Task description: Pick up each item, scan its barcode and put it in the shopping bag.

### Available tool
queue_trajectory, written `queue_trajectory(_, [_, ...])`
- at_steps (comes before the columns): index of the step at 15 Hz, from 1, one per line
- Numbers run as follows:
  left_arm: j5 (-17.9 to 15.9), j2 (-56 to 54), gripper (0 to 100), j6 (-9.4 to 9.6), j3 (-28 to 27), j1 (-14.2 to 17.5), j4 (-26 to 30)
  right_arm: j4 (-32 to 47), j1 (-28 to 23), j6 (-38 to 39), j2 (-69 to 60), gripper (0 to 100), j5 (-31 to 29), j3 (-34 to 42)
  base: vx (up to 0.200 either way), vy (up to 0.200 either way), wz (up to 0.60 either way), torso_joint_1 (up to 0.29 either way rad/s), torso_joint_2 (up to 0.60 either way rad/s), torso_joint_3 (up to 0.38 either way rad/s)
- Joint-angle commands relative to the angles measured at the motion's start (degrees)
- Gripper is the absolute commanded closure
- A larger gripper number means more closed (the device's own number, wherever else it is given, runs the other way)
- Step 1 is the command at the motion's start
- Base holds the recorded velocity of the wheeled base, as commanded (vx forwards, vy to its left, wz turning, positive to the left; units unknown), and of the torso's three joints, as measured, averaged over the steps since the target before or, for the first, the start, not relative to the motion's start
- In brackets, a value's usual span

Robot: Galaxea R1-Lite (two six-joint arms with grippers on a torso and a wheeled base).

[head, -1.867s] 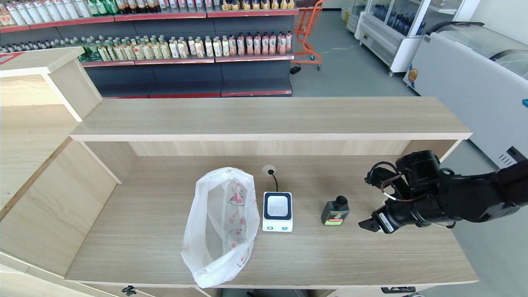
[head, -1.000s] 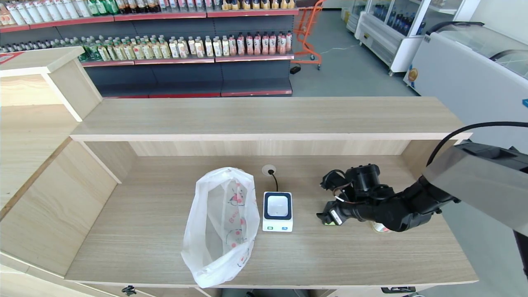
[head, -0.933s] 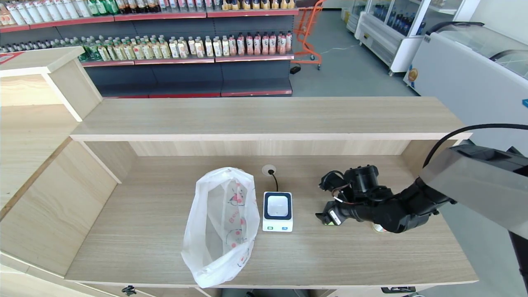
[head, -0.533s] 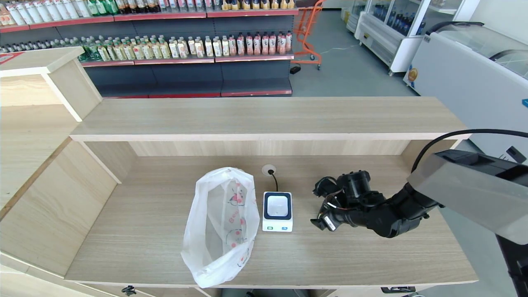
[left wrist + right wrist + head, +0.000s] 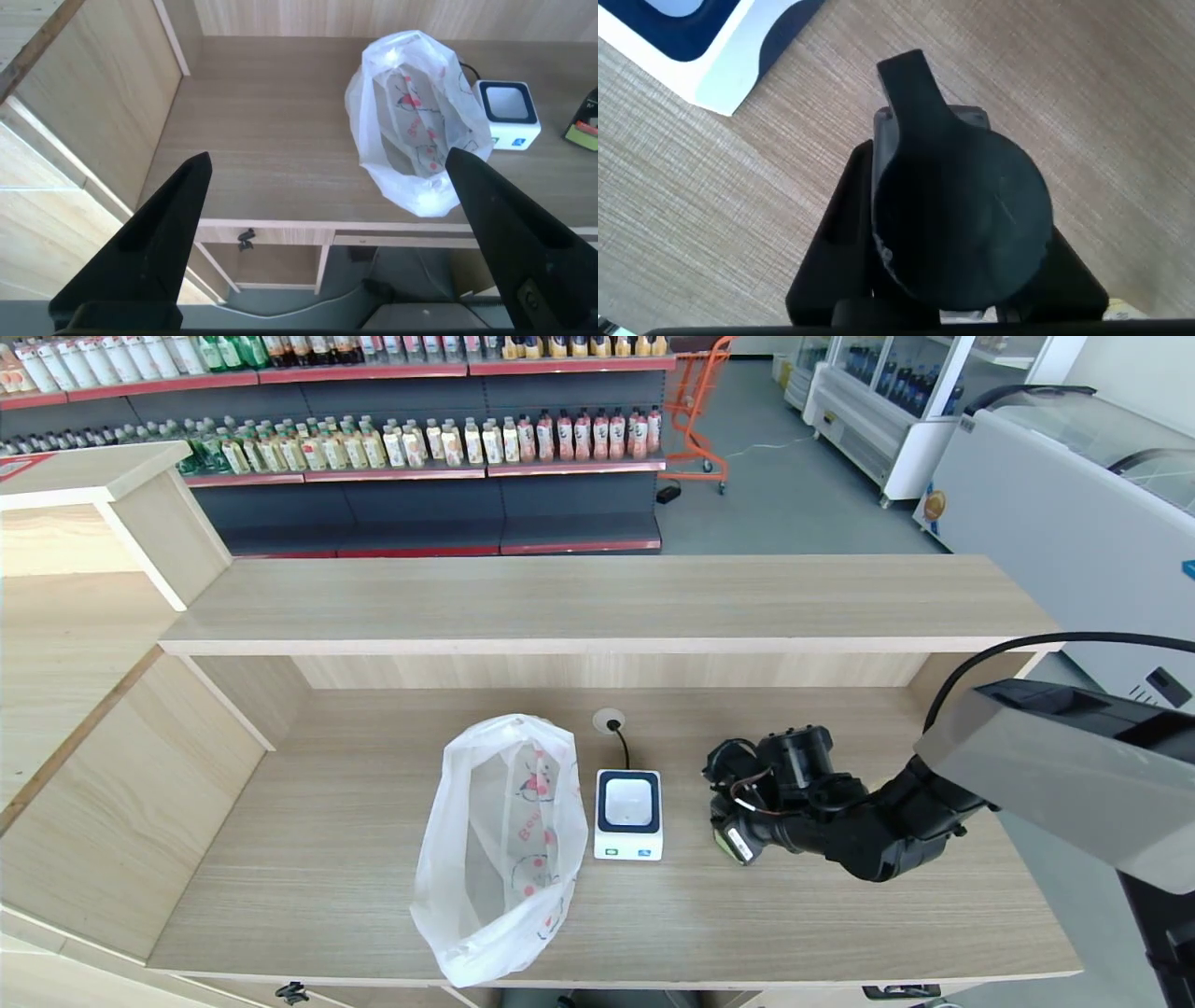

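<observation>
right end effector (image 5: 731,833) clamped on the dark bottle (image 5: 957,215) — wrist view gives its round matte cap, head view a green label edge; boxy scanner (image 5: 628,814) just beside, crinkly shopping bag (image 5: 499,845) beyond. left end effector (image 5: 327,159) spread apart.

Head cam looks down over the counter (image 5: 373,915), scanner (image 5: 628,814) about center. Left wrist cam sits high, well back from the scanner, sharing it. Right wrist cam's close beside it, pointing down.
</observation>
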Motion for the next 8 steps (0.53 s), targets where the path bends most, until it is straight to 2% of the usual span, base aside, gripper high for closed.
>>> queue_trajectory(1, [0.0, 0.1, 0, 0.00, 0.0, 0.0, 0.0, -0.6, -0.2, 0.1, -1.8, 100, -0.1, 3.5, 0.000, 0.000, 0.00, 0.000, 0.00, 0.000])
queue_trajectory(5, [0.0, 0.1, 0, 0.00, 0.0, 0.0, 0.0, -2.5, -0.2, 0.5, -8.2, 100, -2.7, 6.6, 0.000, 0.000, 0.00, 0.000, 0.00, 0.000])
queue_trajectory(8, [0.0, 0.1, 0, 0.00, 0.0, 0.0, 0.0, -2.5, -2.7, 6.8, -26.2, 100, -5.4, 17.9, 0.000, 0.000, 0.00, 0.000, 0.00, 0.000])
